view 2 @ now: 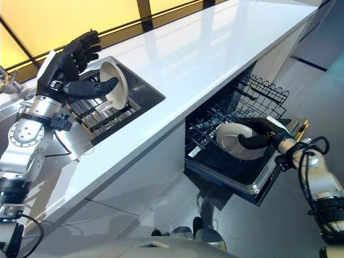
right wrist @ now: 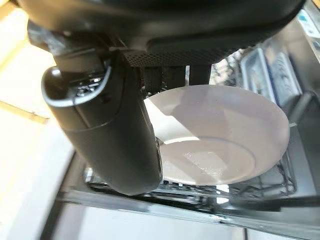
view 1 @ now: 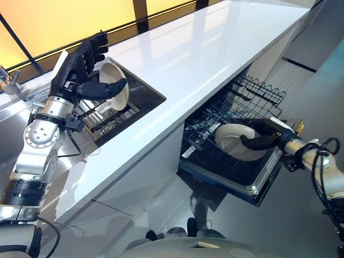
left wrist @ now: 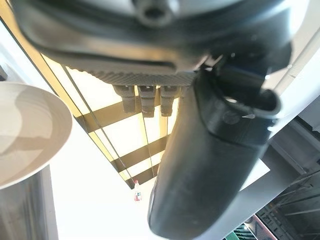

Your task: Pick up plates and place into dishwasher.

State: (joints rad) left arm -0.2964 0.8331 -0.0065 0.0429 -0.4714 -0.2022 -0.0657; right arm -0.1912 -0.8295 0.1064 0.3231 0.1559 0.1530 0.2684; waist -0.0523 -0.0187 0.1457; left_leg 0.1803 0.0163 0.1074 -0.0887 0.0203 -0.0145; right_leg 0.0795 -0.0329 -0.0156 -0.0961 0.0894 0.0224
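Observation:
A white plate (view 1: 114,72) stands on edge in the rack of the sink (view 1: 146,95). My left hand (view 1: 75,67) is at it, open: the thumb (left wrist: 210,165) reaches across the plate's front and the fingers spread above and behind its rim. The left wrist view shows the plate (left wrist: 25,130) a little apart from the hand. A second white plate (view 1: 234,141) is held tilted above the pulled-out lower dishwasher rack (view 1: 258,91). My right hand (view 1: 269,131) is shut on it, thumb (right wrist: 110,130) over its rim (right wrist: 220,135) and fingers behind.
The long white counter (view 1: 204,54) runs between sink and dishwasher. The dishwasher door (view 1: 252,185) hangs open below the rack. A faucet (view 1: 8,80) stands left of the sink. Dark wire slots in the sink rack (view 1: 107,118) lie under the plate.

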